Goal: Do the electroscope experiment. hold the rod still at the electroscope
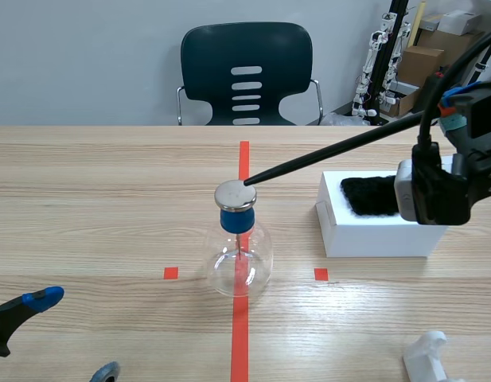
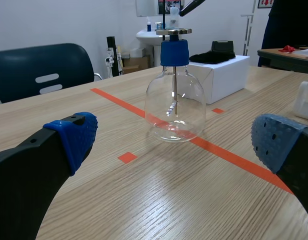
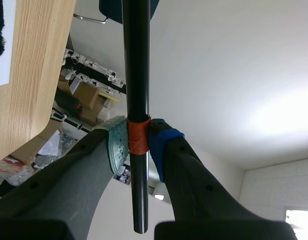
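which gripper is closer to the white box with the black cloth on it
Right. The right gripper, shut on the black rod, is by the right end of the white box; the left gripper is open, far off on the other side of the electroscope.

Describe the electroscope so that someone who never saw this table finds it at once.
On the wooden table, follow the orange-red tape line to its middle. There stands the electroscope, a clear glass flask. Unlike the white box beside it, it carries a blue stopper and a metal disc.
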`<state>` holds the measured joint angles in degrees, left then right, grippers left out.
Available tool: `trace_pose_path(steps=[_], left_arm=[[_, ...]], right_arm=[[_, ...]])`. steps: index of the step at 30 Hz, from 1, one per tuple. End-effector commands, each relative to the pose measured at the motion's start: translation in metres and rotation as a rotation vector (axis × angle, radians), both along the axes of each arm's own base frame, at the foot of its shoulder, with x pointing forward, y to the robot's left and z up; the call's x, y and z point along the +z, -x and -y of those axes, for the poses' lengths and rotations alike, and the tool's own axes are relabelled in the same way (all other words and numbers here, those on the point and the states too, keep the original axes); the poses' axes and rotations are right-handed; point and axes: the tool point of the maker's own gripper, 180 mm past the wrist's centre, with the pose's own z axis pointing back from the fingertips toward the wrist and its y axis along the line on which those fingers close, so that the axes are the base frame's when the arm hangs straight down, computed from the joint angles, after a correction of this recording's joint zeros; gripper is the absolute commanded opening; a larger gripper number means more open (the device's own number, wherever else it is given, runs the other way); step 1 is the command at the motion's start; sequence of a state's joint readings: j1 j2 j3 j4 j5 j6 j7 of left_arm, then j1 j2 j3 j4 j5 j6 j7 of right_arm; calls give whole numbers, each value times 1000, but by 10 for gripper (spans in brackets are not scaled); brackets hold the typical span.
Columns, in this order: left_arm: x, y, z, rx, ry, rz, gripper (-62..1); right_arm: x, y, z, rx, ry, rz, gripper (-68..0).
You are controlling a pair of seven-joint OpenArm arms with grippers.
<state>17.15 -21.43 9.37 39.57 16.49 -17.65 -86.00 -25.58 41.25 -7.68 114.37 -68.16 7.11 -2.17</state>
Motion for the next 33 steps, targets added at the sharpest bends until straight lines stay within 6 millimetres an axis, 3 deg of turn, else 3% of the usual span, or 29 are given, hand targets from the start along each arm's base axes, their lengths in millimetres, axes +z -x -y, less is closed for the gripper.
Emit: trace_pose_path(steps=[1, 7, 18, 33], left_arm=[[7, -3, -2, 1, 12, 31, 14], [7, -3, -2, 1, 12, 31, 14], [7, -3, -2, 1, 12, 31, 14], [7, -3, -2, 1, 12, 31, 14]], right_arm=[[11, -4, 1, -4, 4, 42, -662], [15, -3, 5, -21, -55, 35, -662], [61, 30, 32, -47, -251, 45, -662], [31, 115, 47, -76, -363, -118, -662]])
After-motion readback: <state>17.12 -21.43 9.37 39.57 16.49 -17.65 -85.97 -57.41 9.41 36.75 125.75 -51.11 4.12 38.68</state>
